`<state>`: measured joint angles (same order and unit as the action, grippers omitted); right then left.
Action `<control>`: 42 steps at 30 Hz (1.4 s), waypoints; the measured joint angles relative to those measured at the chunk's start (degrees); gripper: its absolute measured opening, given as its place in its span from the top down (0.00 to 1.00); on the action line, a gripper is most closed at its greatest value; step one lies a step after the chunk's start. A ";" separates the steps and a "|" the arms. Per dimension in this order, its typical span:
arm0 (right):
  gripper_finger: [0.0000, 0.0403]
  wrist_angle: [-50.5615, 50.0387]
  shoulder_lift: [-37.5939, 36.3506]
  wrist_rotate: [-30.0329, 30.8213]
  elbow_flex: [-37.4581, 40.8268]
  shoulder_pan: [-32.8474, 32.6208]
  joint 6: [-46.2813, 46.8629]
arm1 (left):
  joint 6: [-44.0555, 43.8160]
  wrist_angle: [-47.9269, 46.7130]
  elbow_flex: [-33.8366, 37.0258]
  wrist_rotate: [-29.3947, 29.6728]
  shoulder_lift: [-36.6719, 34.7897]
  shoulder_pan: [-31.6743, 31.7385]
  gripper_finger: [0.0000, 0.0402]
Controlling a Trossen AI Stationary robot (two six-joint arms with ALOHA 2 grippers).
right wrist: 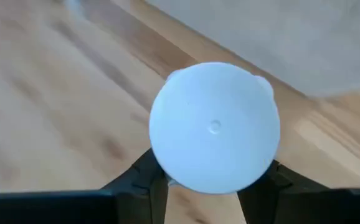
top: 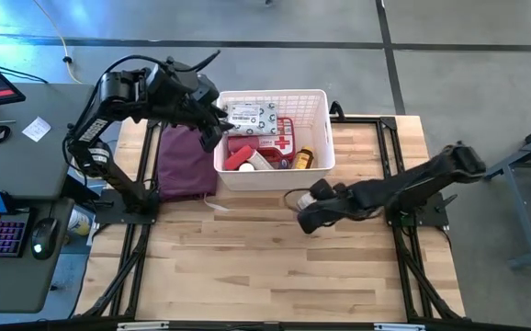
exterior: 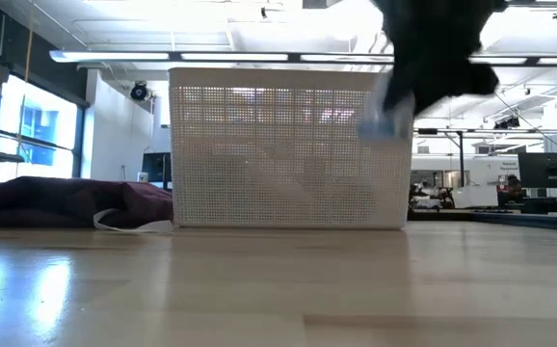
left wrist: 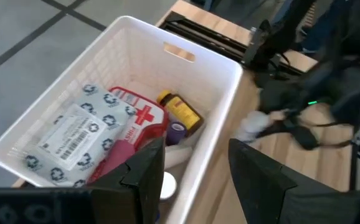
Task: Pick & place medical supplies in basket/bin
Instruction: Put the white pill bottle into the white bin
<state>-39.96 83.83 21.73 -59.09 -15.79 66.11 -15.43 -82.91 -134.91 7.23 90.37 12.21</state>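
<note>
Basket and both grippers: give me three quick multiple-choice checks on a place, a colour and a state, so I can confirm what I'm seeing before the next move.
1. Where is the maroon fabric pouch?
A. Inside the basket
B. On the table beside the basket, on the left arm's side
C. Under the right arm

2. What colour is the cross on the red first-aid case in the basket?
A. Red
B. Green
C. Black

3. What is between the right gripper's fingers?
A. Nothing
B. The wipes packet
C. A round white bottle cap

Answers:
1 B: the high view shows the pouch flat on the wood against the basket's side.
2 A: the left wrist view shows a red cross on white.
3 C: the right wrist view shows the white cap filling the gap between the fingers, in front of the basket.

The left gripper is open above the basket.
</note>
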 joint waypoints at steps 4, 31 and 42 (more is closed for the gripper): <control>0.63 4.39 -8.12 1.81 0.00 -1.30 -5.03 | 0.04 0.15 -0.02 0.56 0.43 0.10 0.48; 0.66 -1.80 7.35 -6.90 -29.22 38.90 -49.79 | 1.19 0.00 0.02 0.78 1.53 0.12 0.48; 0.66 -15.07 25.98 -11.10 -44.28 45.01 -40.65 | 2.08 -2.80 0.02 0.80 1.53 0.12 0.48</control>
<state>-55.03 109.81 10.63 -103.37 29.21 25.46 -13.35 -85.71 -134.89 8.03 91.90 12.34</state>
